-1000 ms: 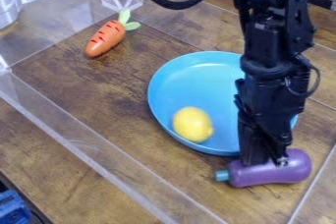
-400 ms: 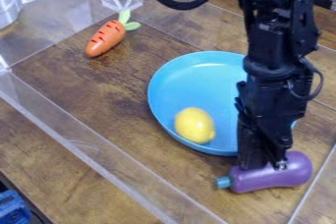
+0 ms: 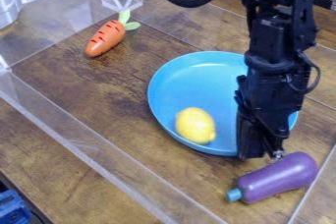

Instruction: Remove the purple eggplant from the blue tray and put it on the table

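Note:
The purple eggplant [image 3: 276,177] lies on the table [image 3: 79,100] at the bottom right, just outside the rim of the blue tray [image 3: 178,76], with its teal stem cap pointing left. My gripper [image 3: 260,151] hangs over the tray's near right rim, just above and left of the eggplant. Its black fingers are open, nothing is between them, and they do not touch the eggplant. A yellow lemon [image 3: 195,125] rests inside the tray.
An orange carrot [image 3: 108,36] with a green top lies on the table at the back left. Clear plastic walls [image 3: 53,17] ring the work area, with a low clear edge [image 3: 92,154] along the front left.
The gripper, which was down on the eggplant, has let go and lifted slightly. The eggplant now lies free on the table, shifted a little right and tilted.

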`<state>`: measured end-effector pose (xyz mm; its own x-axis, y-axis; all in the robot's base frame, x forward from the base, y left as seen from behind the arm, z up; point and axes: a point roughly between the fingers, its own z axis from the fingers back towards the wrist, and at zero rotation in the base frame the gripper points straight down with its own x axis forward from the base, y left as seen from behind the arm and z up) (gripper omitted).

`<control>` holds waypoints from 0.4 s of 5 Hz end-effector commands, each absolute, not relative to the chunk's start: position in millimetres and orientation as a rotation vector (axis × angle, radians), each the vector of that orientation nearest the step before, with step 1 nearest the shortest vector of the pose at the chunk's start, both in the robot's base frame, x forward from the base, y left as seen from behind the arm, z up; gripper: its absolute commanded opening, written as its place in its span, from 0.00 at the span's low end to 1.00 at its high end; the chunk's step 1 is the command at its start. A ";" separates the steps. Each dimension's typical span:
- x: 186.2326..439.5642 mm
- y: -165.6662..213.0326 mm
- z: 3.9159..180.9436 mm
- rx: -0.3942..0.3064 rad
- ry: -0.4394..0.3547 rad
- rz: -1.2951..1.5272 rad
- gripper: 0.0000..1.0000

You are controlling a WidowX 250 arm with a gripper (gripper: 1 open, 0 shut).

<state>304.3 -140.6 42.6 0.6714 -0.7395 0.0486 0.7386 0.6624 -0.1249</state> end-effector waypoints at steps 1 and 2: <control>311.6 -152.4 49.2 -0.150 -0.064 -0.902 1.00; 309.6 -161.5 34.1 -0.157 -0.074 -0.967 1.00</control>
